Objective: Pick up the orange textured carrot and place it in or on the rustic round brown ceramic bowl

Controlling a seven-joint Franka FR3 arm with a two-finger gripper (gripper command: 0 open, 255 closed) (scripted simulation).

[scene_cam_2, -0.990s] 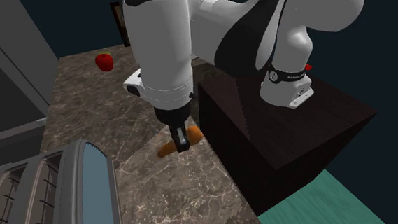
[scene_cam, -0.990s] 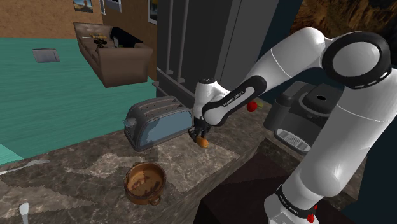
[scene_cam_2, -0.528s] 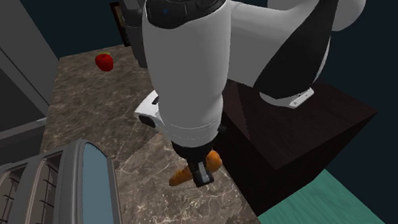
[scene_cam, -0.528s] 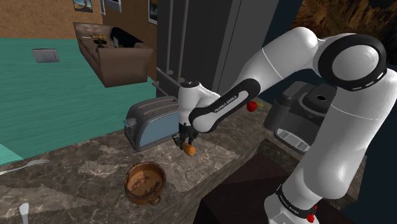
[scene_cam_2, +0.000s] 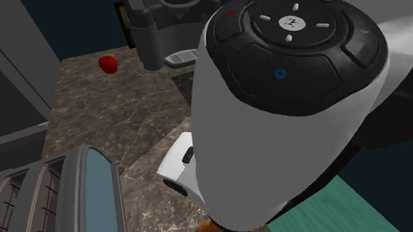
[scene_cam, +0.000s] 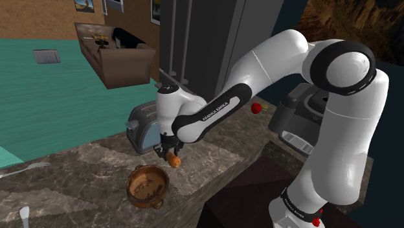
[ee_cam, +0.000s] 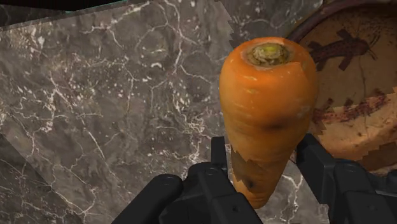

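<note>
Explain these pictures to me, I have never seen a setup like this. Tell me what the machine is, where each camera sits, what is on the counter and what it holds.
This is a white robot arm on a dark box, ending in a black two-finger gripper. The shoulder view looks down from beside the box. The second exterior view looks from beside the toaster, with one of the arm's joints close to the lens. The wrist view comes from a camera on the hand, looking along the fingers. On the marbled counter sit the toaster, a brown bowl, a small red fruit and a dark appliance. The fingers are shut on an orange carrot, held above the counter close to the bowl.
</note>
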